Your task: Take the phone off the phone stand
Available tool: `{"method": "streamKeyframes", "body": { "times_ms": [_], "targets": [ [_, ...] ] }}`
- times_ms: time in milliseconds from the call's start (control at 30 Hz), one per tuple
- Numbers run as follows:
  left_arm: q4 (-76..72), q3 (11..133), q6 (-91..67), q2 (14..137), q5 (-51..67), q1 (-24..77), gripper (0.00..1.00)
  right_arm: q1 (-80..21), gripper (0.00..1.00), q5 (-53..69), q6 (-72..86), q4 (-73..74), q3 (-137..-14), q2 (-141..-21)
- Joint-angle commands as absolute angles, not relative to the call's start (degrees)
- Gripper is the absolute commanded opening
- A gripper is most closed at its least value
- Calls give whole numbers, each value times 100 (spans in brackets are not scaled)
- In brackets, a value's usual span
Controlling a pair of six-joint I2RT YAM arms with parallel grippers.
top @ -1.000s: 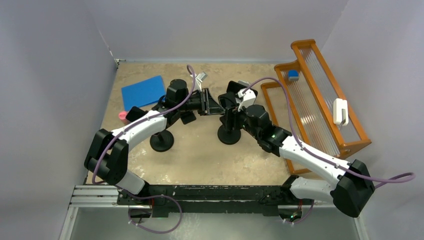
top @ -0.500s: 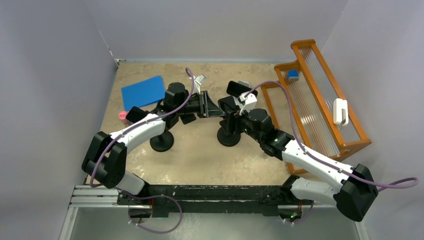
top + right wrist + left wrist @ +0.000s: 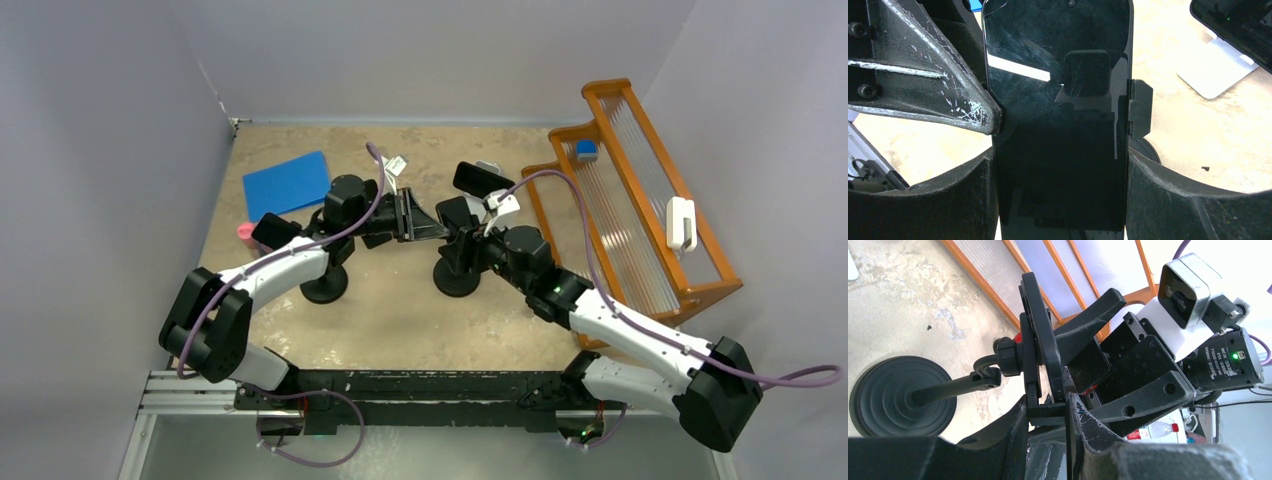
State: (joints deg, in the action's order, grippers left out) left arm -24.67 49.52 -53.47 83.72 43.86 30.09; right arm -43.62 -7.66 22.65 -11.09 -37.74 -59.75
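Note:
The black phone stands upright in the clamp of the phone stand, which has a round black base. My right gripper is shut on the phone, with a finger pressed against each long edge. In the top view this gripper reaches in from the right. My left gripper is shut on the black bracket at the side of the stand's clamp. It comes in from the left. In the left wrist view the stand's base rests on the table, and the phone shows edge-on.
A second black stand is under the left arm. Another phone rests on a white holder just behind. An orange rack lines the right side. A blue sheet and a pink object lie at the left.
Both arms have shifted a little, towards the bottom of the top view. Both grips are the same as before.

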Motion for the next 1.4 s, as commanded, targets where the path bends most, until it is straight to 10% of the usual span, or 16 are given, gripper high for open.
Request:
{"method": "streamKeyframes", "body": {
  "times_ms": [0, 1100, 1367],
  "targets": [
    [-2602, 4707, -5108, 8143, 4270, 2766, 0, -4185, 0, -1109, 2820, -1232, -3683, -5537],
    [-3589, 4173, -4988, 8056, 4167, 2803, 0, -4188, 0, 307, 3095, -2054, -3671, -4835],
    [-3419, 4268, -5008, 7933, 4159, 2821, 23, -4188, 0, 866, 2982, -1803, -3927, -4622]
  ]
}}
